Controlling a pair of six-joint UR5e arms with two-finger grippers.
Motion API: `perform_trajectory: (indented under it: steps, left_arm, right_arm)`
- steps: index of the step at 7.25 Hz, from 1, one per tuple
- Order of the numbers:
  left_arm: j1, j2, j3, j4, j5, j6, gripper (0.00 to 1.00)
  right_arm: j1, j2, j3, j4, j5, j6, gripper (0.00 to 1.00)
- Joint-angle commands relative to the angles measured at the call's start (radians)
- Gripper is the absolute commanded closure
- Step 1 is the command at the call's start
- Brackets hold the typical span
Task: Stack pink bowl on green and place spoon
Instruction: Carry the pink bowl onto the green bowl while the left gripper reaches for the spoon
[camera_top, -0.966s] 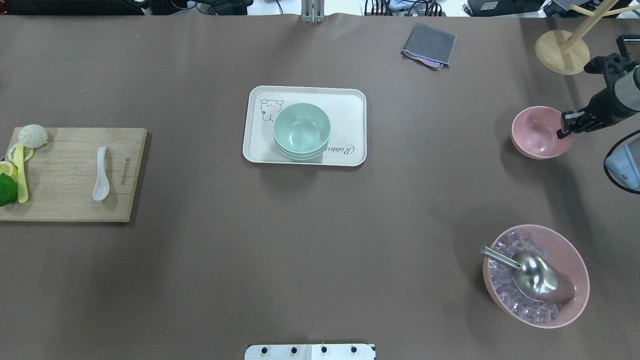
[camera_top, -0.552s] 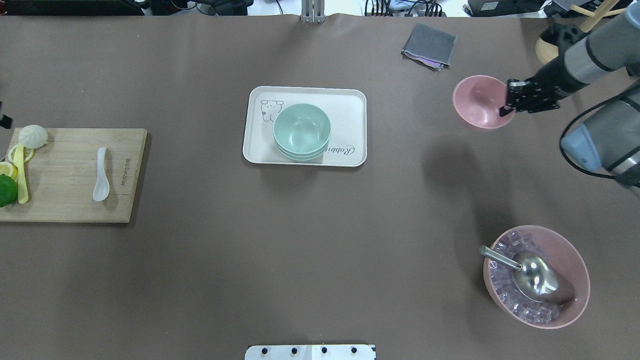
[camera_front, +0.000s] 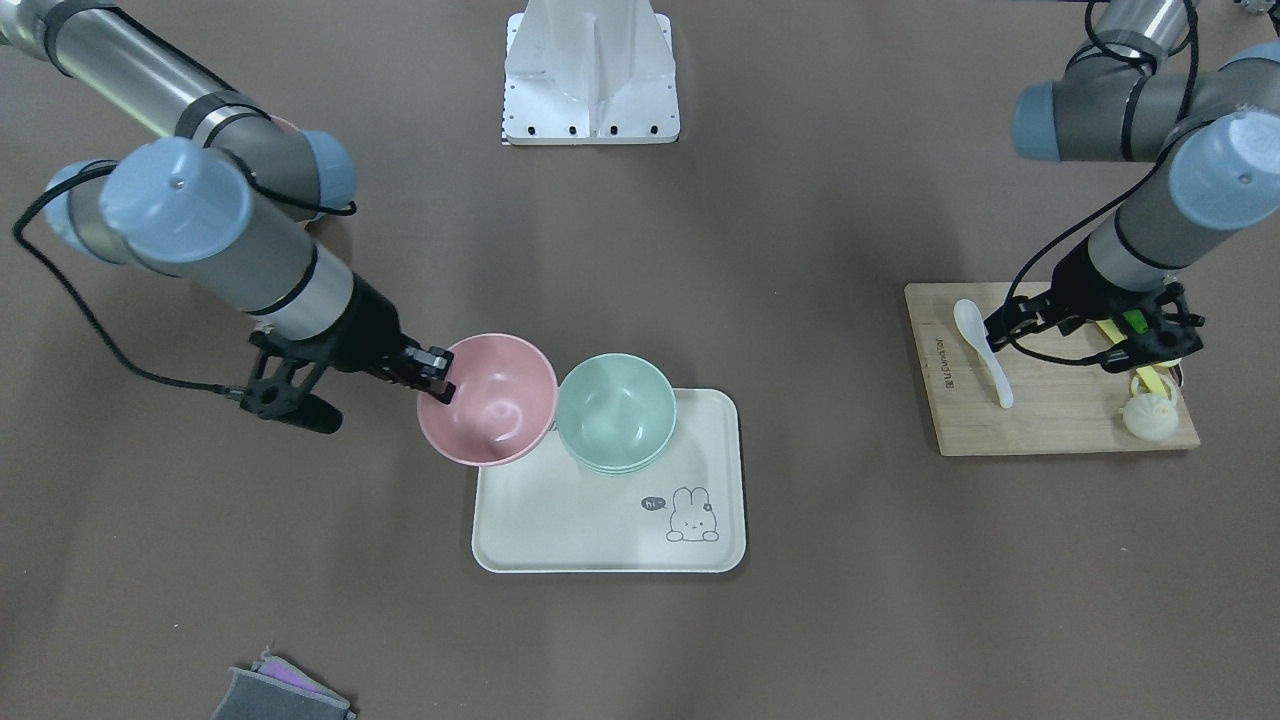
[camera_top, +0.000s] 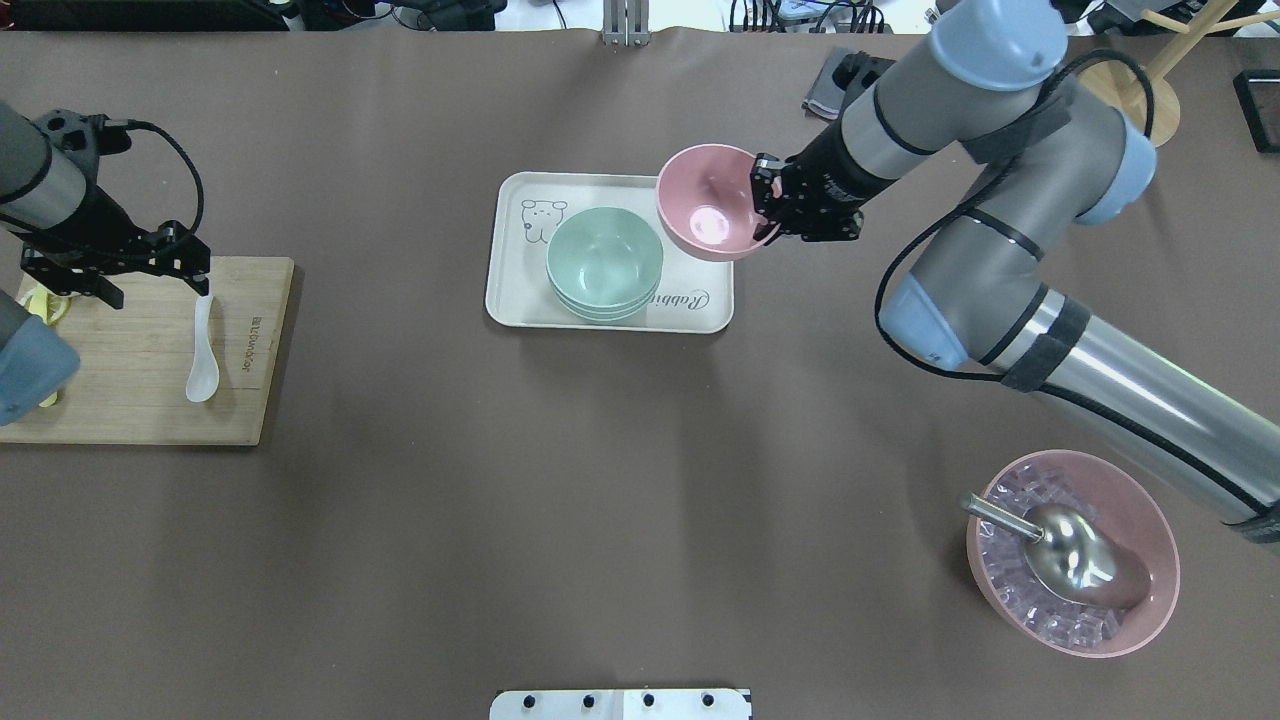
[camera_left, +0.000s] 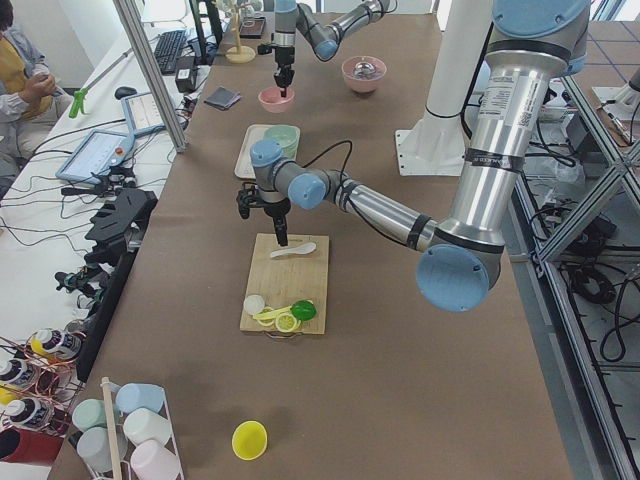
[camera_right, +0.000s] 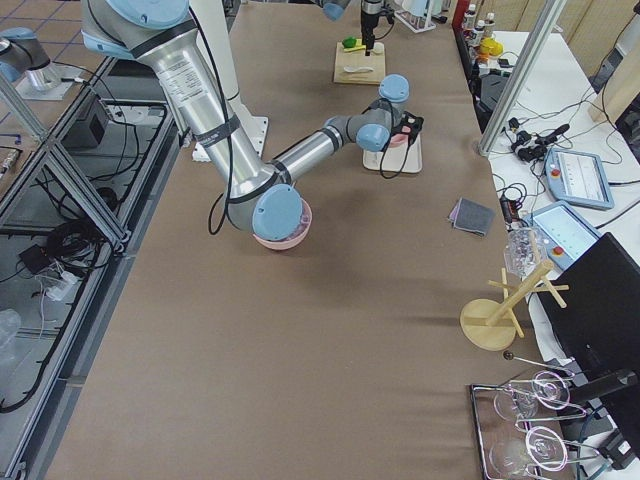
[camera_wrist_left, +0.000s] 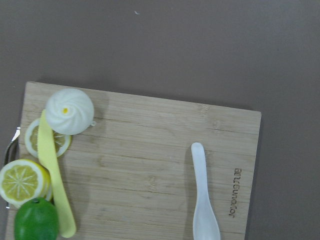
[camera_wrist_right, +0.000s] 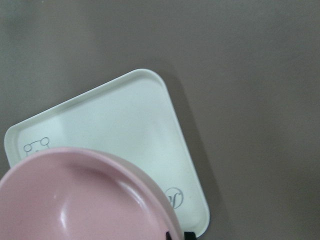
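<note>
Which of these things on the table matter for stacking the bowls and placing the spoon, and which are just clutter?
Job: pink bowl, green bowls, white spoon, tray.

Lying about: cutting board, bun, lemon slices, lime, ice bowl, scoop, grey cloth.

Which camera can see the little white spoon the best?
The left wrist view: the white spoon lies close and unblocked on the wooden board. The overhead and front-facing views show it small. The left side view shows it smaller still, the right side view as a far-off speck. The right wrist view misses it.
</note>
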Motion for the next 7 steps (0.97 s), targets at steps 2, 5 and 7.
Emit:
perform_trajectory:
  steps: [2,5,7]
  left_arm:
    - [0.016,-0.012,0.075,-0.06,0.002,-0.028,0.07]
    - [0.016,-0.012,0.092,-0.06,0.001,-0.031,0.07]
    - [0.018,-0.01,0.148,-0.104,0.001,-0.053,0.07]
  right_arm:
    - [-0.133,0.134,-0.051,-0.081,-0.17,0.085,1.0]
    - [-0.146,0.139,-0.062,-0.081,-0.199,0.078,1.0]
    - [-0.149,0.137,-0.064,-0.079,-0.198,0.078,1.0]
